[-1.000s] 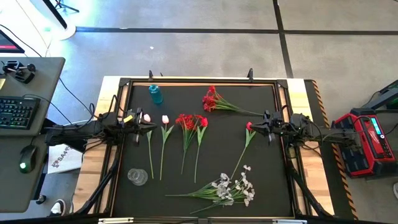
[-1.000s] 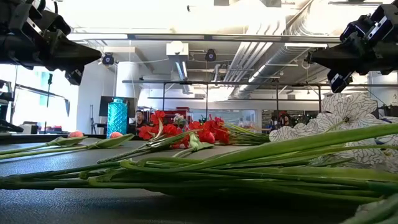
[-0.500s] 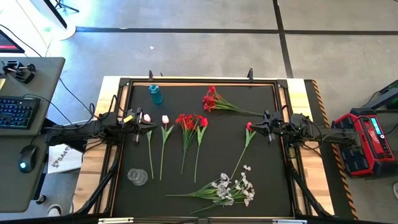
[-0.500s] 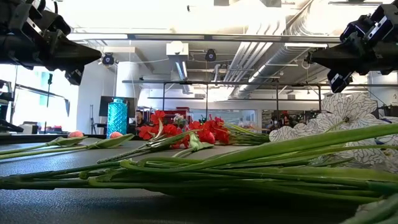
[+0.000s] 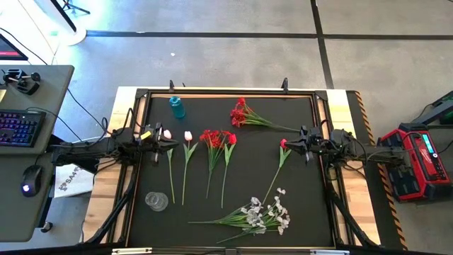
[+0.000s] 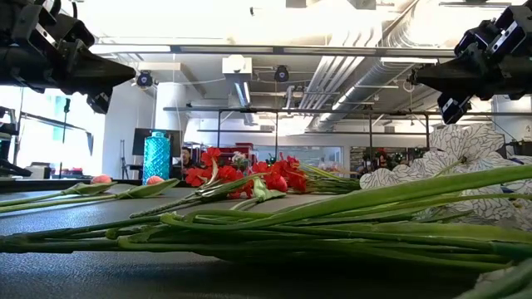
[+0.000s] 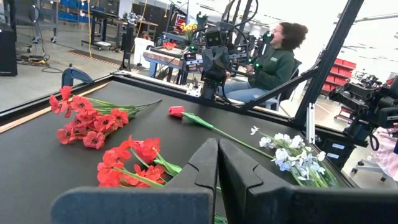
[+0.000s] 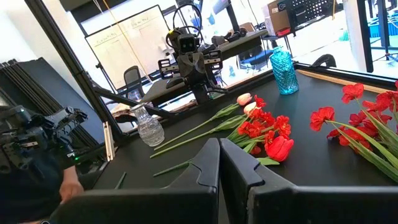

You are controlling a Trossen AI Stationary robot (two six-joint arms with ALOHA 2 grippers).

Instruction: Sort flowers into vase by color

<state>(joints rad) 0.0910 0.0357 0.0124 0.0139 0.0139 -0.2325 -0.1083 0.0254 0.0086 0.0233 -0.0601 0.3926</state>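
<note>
Flowers lie flat on the black table top (image 5: 233,177). There are two pink tulip buds (image 5: 168,134) (image 5: 188,135), a red bunch (image 5: 216,139), a second red bunch (image 5: 240,113), two single red buds (image 5: 284,144) and a white spray (image 5: 267,214). A blue vase (image 5: 177,107) stands at the far left and a clear vase (image 5: 157,201) at the near left. My left gripper (image 5: 172,144) hovers shut at the left edge beside the pink buds, pointing level. My right gripper (image 5: 292,144) hovers shut at the right edge by a red bud. Their shut fingertips show in the wrist views (image 7: 217,155) (image 8: 219,152).
A raised frame (image 5: 226,91) runs round the table. A desk with a keyboard (image 5: 18,129) and a mouse (image 5: 28,178) stands to the left, and a red case (image 5: 417,159) to the right. A person (image 7: 273,56) sits beyond the right arm.
</note>
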